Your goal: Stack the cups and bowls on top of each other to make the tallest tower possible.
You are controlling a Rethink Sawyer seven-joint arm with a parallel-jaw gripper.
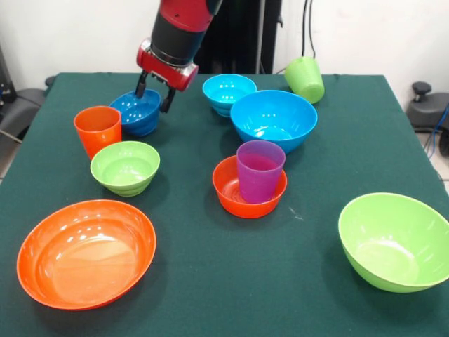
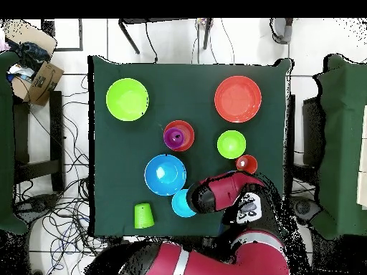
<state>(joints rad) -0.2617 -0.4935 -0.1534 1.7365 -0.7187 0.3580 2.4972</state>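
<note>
My gripper (image 1: 155, 95) is open and hangs low over the small dark blue bowl (image 1: 133, 114) at the table's far left. Its fingertips (image 1: 168, 103) are down at the bowl's far rim; I cannot tell whether they touch it. The orange cup (image 1: 97, 130) stands upright just in front of that bowl. The purple cup (image 1: 259, 170) stands inside the small orange bowl (image 1: 226, 191) at mid-table. The lime green cup (image 1: 305, 78) lies on its side at the far right. In the overhead view the arm (image 2: 222, 190) hides the gripper and the dark blue bowl.
A small lime green bowl (image 1: 125, 167), a large orange bowl (image 1: 85, 253), a large lime green bowl (image 1: 394, 241), a large light blue bowl (image 1: 273, 119) and a small light blue bowl (image 1: 229, 91) stand apart on the green cloth.
</note>
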